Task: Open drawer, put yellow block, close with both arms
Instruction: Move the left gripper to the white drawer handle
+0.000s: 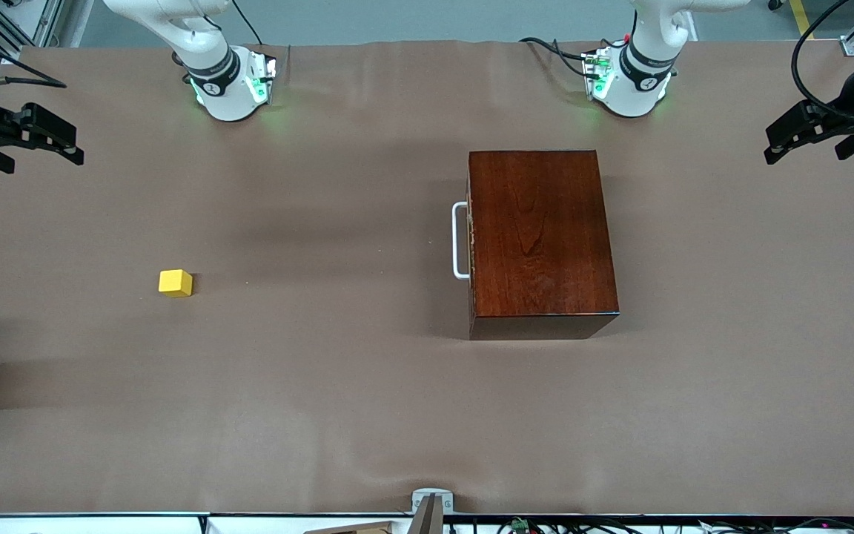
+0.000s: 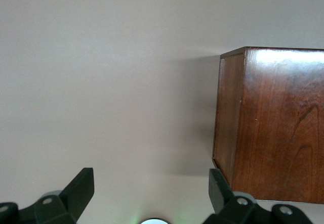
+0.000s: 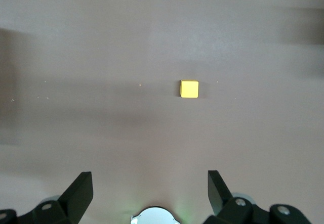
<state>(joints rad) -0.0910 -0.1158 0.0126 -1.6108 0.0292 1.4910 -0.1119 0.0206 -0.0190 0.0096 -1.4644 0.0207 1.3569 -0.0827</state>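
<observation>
Brown counter (image 1: 323,415), drawer (image 1: 469,245) shut in its wooden box (image 1: 542,237), block (image 1: 175,282) loose.
Both grippers, left (image 1: 786,141) and right (image 1: 53,141), hang at the counter's end edges, fingers wide, empty. Risk: pulling the white handle (image 1: 459,241) drags the unbraced box; the small block near the right arm's end may slip.

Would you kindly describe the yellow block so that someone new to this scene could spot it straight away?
Start from the dark reddish-brown wooden box with the white handle on the brown table. Look from the handle toward the right arm's end of the table, slightly nearer the front camera: the yellow block sits there alone. It is a small bright cube, the only yellow thing there.
</observation>
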